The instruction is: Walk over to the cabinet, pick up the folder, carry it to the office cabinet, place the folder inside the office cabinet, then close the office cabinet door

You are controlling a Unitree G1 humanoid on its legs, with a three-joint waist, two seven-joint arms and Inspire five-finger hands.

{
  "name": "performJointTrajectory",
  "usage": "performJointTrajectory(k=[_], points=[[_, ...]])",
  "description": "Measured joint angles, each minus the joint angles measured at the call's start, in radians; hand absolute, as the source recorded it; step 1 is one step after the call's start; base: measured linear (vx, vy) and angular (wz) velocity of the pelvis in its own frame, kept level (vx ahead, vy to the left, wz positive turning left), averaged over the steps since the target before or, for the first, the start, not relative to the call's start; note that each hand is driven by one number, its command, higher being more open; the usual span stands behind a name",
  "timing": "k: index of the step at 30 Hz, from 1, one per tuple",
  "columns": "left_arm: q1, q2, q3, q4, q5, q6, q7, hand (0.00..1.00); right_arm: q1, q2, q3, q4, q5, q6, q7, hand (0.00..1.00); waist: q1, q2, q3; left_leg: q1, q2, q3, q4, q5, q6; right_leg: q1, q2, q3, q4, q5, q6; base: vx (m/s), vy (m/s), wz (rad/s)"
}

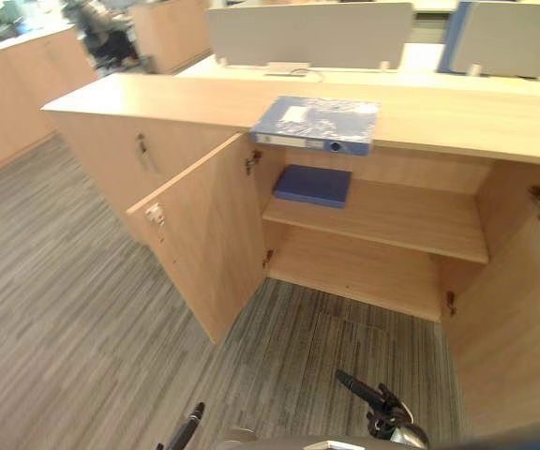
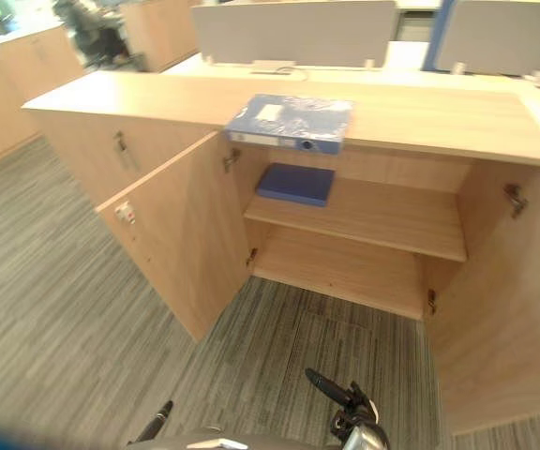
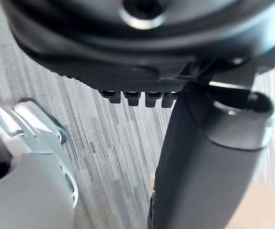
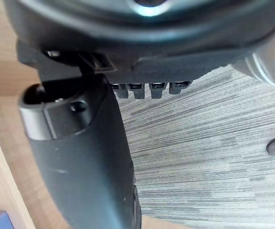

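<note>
**Closing in on the folder on the cabinet top**

We judge this to be the approach: the pick-up has not begun. The blue folder (image 1: 315, 122) lies flat on top of the wooden cabinet (image 1: 157, 98), its spine towards us and slightly overhanging the front edge. It sits above the opening, just beside the hinge of the left door (image 1: 204, 234). Both that door and the right door (image 1: 523, 309) stand wide open. A flat blue binder (image 1: 312, 185) already lies on the upper shelf (image 1: 392, 220), directly below the folder.

Our left hand (image 1: 187, 429) and right hand (image 1: 382, 412) hang low over the carpet (image 1: 54, 309), well apart from the cabinet. Each has its fingers stretched out loosely and holds nothing.

To do this well, we should step in square between the two doors, watching the right door's outer edge, which juts furthest towards us. Then we should raise the hands only once the top is within reach. The overhanging spine looks like the best purchase: thumb beneath, fingers on the cover. The folder looks wide enough that gripping it with both hands, one near each end of the spine, should keep it from tipping
</note>
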Motion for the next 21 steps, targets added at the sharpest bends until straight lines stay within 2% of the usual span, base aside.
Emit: performJointTrajectory(k=[1,2,4,5,6,7,10,12,13,14,15,16,17,18,19,20,21], points=[[-0.006,0.017,-0.031,0.0,0.053,-0.003,-0.001,1.0,-0.005,-0.005,0.003,0.012,-0.008,-0.003,0.004,1.0,-0.018,0.001,-0.008,0.008,0.001,0.008,-0.029,-0.008,0.022,-0.024,0.006,-0.054,-0.04,-0.002,0.004,0.06,0.038,-0.38],[-0.03,0.033,-0.058,0.001,0.09,-0.001,-0.001,1.0,-0.014,-0.009,-0.009,0.017,-0.01,-0.008,0.009,1.0,-0.023,-0.002,0.0,0.019,0.005,0.012,-0.052,-0.008,0.027,-0.057,0.027,-0.071,-0.093,-0.014,0.026,0.09,-0.04,-0.36],[-0.05,0.045,-0.088,0.0,0.118,-0.002,-0.001,1.0,-0.034,-0.004,-0.043,0.019,-0.01,-0.01,0.023,1.0,-0.027,-0.005,0.021,0.041,0.03,0.029,-0.081,-0.012,0.021,-0.102,0.082,-0.069,-0.188,-0.004,0.039,0.11,-0.128,-0.46],[-0.057,0.051,-0.095,0.001,0.118,0.0,-0.001,1.0,-0.045,0.006,-0.06,0.02,-0.009,-0.01,0.03,1.0,-0.033,-0.01,0.029,0.062,0.045,0.028,-0.106,-0.015,0.013,-0.123,0.118,-0.061,-0.263,0.028,0.043,0.13,-0.166,-0.38],[-0.061,0.053,-0.099,0.001,0.119,0.001,-0.001,1.0,-0.048,0.012,-0.08,0.018,-0.009,-0.011,0.034,1.0,-0.037,-0.014,0.033,0.07,0.051,0.024,-0.121,-0.016,0.009,-0.124,0.132,-0.05,-0.283,0.069,0.043,0.17,-0.203,-0.14],[-0.07,0.053,-0.106,0.001,0.138,0.003,0.0,1.0,-0.047,0.018,-0.124,0.019,-0.01,-0.008,0.036,1.0,-0.04,-0.021,0.036,0.096,0.062,0.015,-0.156,-0.014,-0.001,-0.115,0.159,-0.049,-0.295,0.087,0.025,0.23,-0.23,-0.04],[-0.088,0.029,-0.109,-0.01,0.165,0.004,-0.009,1.0,-0.041,0.022,-0.204,0.011,-0.008,-0.007,0.033,1.0,-0.047,-0.011,0.035,0.12,0.079,-0.039,-0.207,0.014,-0.028,-0.135,0.194,-0.062,-0.245,0.014,0.007,0.3,-0.242,-0.03],[-0.099,0.015,-0.083,-0.016,0.162,0.005,-0.01,1.0,-0.006,0.019,-0.242,0.0,-0.006,0.002,0.019,1.0,-0.057,-0.017,0.04,0.145,0.107,-0.055,-0.2,0.016,-0.043,-0.1,0.208,-0.096,-0.212,-0.05,-0.006,0.29,-0.244,0.29],[-0.099,0.011,-0.07,-0.025,0.161,0.004,-0.01,1.0,0.006,0.019,-0.242,0.001,-0.006,0.006,0.014,1.0,-0.062,-0.017,0.04,0.144,0.113,-0.055,-0.179,0.014,-0.047,-0.081,0.211,-0.106,-0.215,-0.062,-0.008,0.31,-0.22,0.43],[-0.098,0.008,-0.045,-0.044,0.14,0.002,-0.008,1.0,0.035,0.025,-0.24,0.001,-0.001,0.014,0.009,1.0,-0.065,-0.026,0.045,0.125,0.128,-0.055,-0.099,0.0,-0.066,-0.046,0.22,-0.124,-0.234,-0.078,-0.008,0.33,-0.212,0.33],[-0.097,-0.003,-0.015,-0.065,0.121,0.0,-0.003,1.0,0.057,0.025,-0.235,-0.008,0.009,0.025,0.004,1.0,-0.069,-0.028,0.045,0.056,0.157,-0.06,0.068,-0.035,-0.093,-0.016,0.237,-0.135,-0.265,-0.082,-0.012,0.33,-0.203,0.21],[-0.097,-0.011,0.007,-0.076,0.11,0.001,-0.001,1.0,0.063,0.023,-0.229,-0.014,0.009,0.024,0.0,1.0,-0.068,-0.024,0.046,0.004,0.177,-0.064,0.181,-0.047,-0.098,0.001,0.251,-0.136,-0.28,-0.083,-0.014,0.33,-0.173,-0.04],[-0.095,-0.025,0.049,-0.089,0.093,0.001,0.0,1.0,0.068,0.021,-0.222,-0.027,0.018,0.023,-0.004,1.0,-0.066,-0.009,0.053,-0.086,0.217,-0.1,0.416,-0.038,-0.098,0.042,0.284,-0.135,-0.31,-0.086,-0.02,0.34,-0.096,-0.18],[-0.094,-0.033,0.066,-0.094,0.087,0.002,0.0,1.0,0.07,0.017,-0.216,-0.033,0.027,0.024,-0.006,1.0,-0.066,0.002,0.058,-0.119,0.237,-0.122,0.517,-0.014,-0.101,0.07,0.302,-0.132,-0.325,-0.088,-0.025,0.35,-0.056,-0.36],[-0.076,-0.039,0.084,-0.095,0.072,0.005,0.0,1.0,0.074,0.004,-0.183,-0.035,0.041,0.023,-0.01,1.0,-0.064,0.012,0.068,-0.175,0.265,-0.155,0.699,0.033,-0.134,0.13,0.327,-0.118,-0.35,-0.094,-0.033,0.35,0.033,-0.45],[-0.064,-0.037,0.085,-0.096,0.064,0.011,-0.001,1.0,0.074,-0.006,-0.137,-0.035,0.04,0.023,-0.014,1.0,-0.061,0.014,0.069,-0.225,0.269,-0.157,0.85,0.021,-0.124,0.183,0.333,-0.1,-0.38,-0.096,-0.032,0.34,0.089,-0.47],[-0.059,-0.035,0.085,-0.096,0.06,0.014,-0.001,1.0,0.072,-0.007,-0.114,-0.035,0.04,0.023,-0.018,1.0,-0.059,0.01,0.07,-0.251,0.265,-0.145,0.895,0.009,-0.116,0.206,0.331,-0.09,-0.399,-0.095,-0.031,0.34,0.111,-0.42]])
